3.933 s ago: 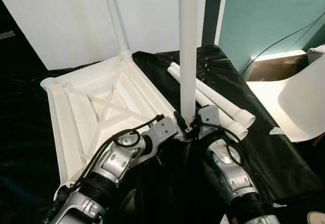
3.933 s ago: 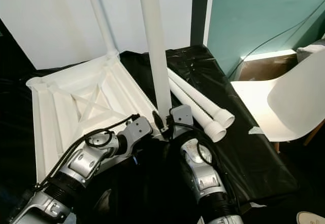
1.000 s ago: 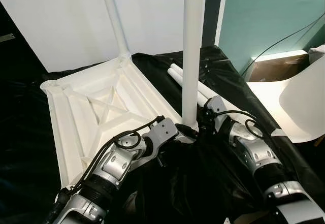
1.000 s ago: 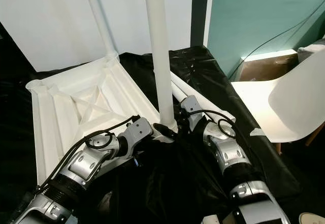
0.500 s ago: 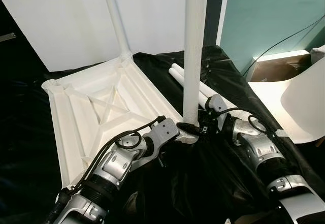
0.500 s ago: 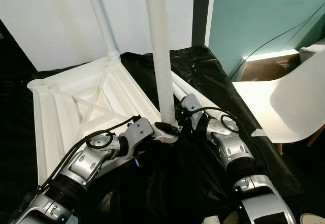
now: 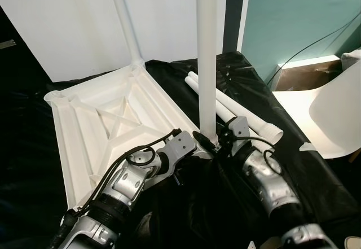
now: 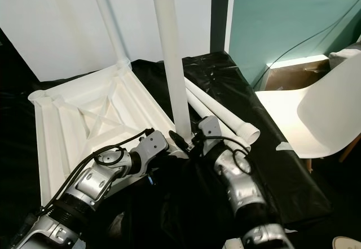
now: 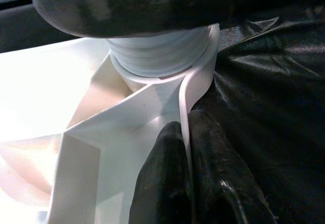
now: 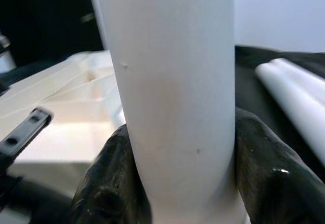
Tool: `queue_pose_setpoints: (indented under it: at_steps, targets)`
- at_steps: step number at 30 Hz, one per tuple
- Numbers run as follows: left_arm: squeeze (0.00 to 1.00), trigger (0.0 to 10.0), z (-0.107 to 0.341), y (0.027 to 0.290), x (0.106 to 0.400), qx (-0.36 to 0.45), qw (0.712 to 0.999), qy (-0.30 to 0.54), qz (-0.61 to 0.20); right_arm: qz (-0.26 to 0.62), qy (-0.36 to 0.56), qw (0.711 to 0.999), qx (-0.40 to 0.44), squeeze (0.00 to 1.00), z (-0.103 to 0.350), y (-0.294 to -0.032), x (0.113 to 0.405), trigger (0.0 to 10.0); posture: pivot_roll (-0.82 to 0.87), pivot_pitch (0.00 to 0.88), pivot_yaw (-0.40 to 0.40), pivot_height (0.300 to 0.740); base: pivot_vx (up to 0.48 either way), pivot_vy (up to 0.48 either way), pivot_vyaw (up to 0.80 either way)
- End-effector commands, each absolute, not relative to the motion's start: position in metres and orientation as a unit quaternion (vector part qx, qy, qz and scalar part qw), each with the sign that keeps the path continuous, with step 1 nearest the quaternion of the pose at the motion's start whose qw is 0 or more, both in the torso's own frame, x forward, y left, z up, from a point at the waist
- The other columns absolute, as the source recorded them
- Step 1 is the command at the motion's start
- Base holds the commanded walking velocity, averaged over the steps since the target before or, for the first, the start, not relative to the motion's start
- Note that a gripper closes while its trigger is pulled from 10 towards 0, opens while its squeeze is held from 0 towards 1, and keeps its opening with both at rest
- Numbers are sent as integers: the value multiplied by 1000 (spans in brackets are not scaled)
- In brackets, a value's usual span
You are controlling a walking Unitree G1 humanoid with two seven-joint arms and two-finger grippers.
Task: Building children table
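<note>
The white children's tabletop (image 7: 107,130) lies upside down, ribs up, on a bench (image 7: 316,175) draped in black plastic sheeting. One white leg (image 7: 127,26) stands upright in its far corner socket. A second upright leg (image 7: 207,57) rises from the near corner socket, right between the two arms.

The right end effector (image 7: 217,140) is at the base of that near leg, its two black fingers (image 10: 264,173) pressed against either side of the tube, holding it. The left end effector (image 7: 194,142) sits at the same corner from the other side; in the left wrist view its fingers (image 9: 167,183) are nearly together, pinching the thin edge wall of the tabletop just below the threaded socket (image 9: 162,56).

Two loose legs (image 7: 237,113) lie side by side on the sheeting just beyond the right arm, near the upright leg. A white chair (image 7: 333,113) stands off to the right of the bench.
</note>
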State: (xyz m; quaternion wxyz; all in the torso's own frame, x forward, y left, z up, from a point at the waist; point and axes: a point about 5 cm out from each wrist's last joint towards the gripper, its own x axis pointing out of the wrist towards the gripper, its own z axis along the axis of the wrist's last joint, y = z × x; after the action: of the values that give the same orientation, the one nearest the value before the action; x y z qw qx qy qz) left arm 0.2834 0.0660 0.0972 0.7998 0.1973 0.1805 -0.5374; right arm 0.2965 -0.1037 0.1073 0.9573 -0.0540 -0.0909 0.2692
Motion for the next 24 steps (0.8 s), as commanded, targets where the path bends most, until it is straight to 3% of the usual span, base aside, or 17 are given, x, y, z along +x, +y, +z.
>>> queue_pose_setpoints:
  at_steps: [1,8,9,10,11,12,13,18,19,24]
  targets:
    - [0,10000,68,68,265,179,767,246,-565,179,-70,979,-73,0,99,-129,298,0,60,0,50,740,0,0,0]
    - [0,10000,67,70,265,181,766,248,-565,154,-84,983,-62,0,102,-122,295,0,58,0,56,740,0,0,0]
    - [0,10000,67,70,264,181,766,248,-565,172,-79,980,-59,0,101,-118,295,9098,57,0,58,740,0,0,0]
    - [0,10000,67,70,264,181,766,248,-565,172,-79,980,-59,0,101,-118,295,9098,57,0,58,740,0,0,0]
    - [0,10000,67,70,264,182,765,249,-565,187,-73,978,-58,0,100,-115,294,10000,57,0,59,740,0,0,0]
    - [0,10000,67,70,264,182,765,249,-565,187,-73,978,-58,0,100,-115,294,10000,57,0,59,740,0,0,0]
    - [0,10000,66,69,264,183,765,249,-565,210,-66,974,-48,1000,100,-112,295,10000,55,0,59,740,0,0,0]
    - [0,10000,66,69,264,184,764,248,-566,282,-58,958,-16,1000,103,-108,299,10000,52,0,57,740,0,0,0]
    - [0,10000,66,68,264,184,765,248,-566,315,-80,945,-30,0,117,-112,306,10000,51,0,53,740,0,0,0]
    - [0,10000,65,68,264,184,765,248,-565,357,-82,929,-50,0,132,-117,316,10000,54,0,50,740,0,0,0]
